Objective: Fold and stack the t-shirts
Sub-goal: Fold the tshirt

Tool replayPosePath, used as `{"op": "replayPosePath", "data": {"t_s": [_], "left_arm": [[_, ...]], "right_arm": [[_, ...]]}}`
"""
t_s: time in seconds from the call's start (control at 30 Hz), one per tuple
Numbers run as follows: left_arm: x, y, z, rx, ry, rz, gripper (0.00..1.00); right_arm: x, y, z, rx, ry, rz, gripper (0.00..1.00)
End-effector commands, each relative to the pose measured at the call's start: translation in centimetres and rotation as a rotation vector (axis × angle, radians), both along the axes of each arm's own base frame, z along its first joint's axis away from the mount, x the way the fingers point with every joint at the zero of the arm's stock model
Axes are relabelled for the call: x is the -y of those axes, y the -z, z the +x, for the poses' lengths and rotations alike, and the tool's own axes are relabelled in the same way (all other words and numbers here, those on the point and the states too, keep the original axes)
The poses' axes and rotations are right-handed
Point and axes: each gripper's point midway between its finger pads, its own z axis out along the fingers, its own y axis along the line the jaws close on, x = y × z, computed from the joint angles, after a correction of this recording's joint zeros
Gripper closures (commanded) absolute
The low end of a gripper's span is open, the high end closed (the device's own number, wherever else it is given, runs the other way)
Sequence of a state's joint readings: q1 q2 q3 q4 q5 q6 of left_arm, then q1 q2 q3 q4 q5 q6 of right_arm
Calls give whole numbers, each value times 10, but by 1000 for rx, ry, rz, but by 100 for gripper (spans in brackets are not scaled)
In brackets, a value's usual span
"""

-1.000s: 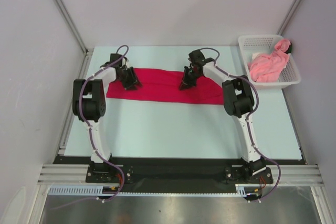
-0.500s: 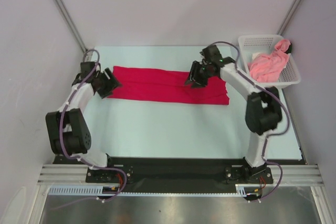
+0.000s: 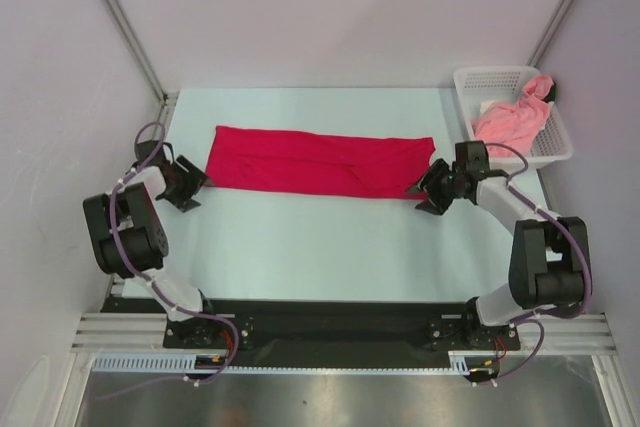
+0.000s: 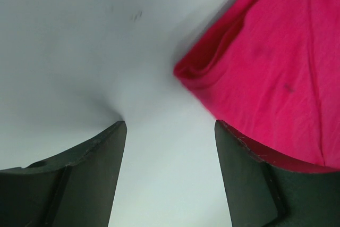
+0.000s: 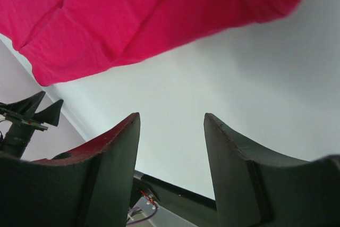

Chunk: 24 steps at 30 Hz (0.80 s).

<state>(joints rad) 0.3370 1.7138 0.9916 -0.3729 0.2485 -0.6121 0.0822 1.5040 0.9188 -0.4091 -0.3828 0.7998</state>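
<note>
A crimson red t-shirt (image 3: 315, 161) lies folded into a long flat strip across the far half of the table. Its left end (image 4: 276, 73) shows in the left wrist view and its right end (image 5: 149, 14) in the right wrist view. My left gripper (image 3: 195, 179) sits just off the strip's left end, open, with only bare table between its fingers (image 4: 95, 163). My right gripper (image 3: 425, 190) sits just off the right end, also open and empty. A salmon pink t-shirt (image 3: 512, 119) lies crumpled in the basket.
The white mesh basket (image 3: 560, 152) stands at the back right corner. Grey walls and metal frame posts close in the table at the back and sides. The black rail with both arm bases runs along the near edge.
Both grippers opened and let go of the red t-shirt, then swung outward off its two ends. The shirt still lies stretched out.
</note>
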Motion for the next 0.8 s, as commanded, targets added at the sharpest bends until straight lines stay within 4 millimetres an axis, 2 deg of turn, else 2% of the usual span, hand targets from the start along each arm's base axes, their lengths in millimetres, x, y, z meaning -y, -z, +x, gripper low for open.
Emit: {"op": "replayPosePath", "data": {"t_s": [0.0, 0.17, 0.33, 0.43, 0.47, 0.53, 0.73, 0.77], "left_arm": [[-18, -12, 37, 82, -20, 44, 27], [-22, 0, 47, 61, -34, 29, 27], [-24, 10, 50, 32, -54, 20, 37], [-24, 13, 52, 32, -43, 23, 48], [-23, 14, 55, 35, -31, 13, 58], [-23, 16, 59, 32, -14, 6, 68], [-25, 16, 66, 33, 20, 18, 87], [-26, 16, 66, 31, 23, 22, 97]], "right_arm": [[7, -18, 14, 117, 74, 78, 43], [16, 1, 9, 97, 155, 103, 38], [25, 21, 17, 63, 221, 68, 38], [28, 32, 24, 63, 250, 58, 38], [30, 31, 31, 92, 257, 48, 39], [30, 38, 39, 87, 257, 42, 40], [16, 46, 46, 75, 253, 4, 40], [15, 48, 47, 75, 269, -14, 41]]}}
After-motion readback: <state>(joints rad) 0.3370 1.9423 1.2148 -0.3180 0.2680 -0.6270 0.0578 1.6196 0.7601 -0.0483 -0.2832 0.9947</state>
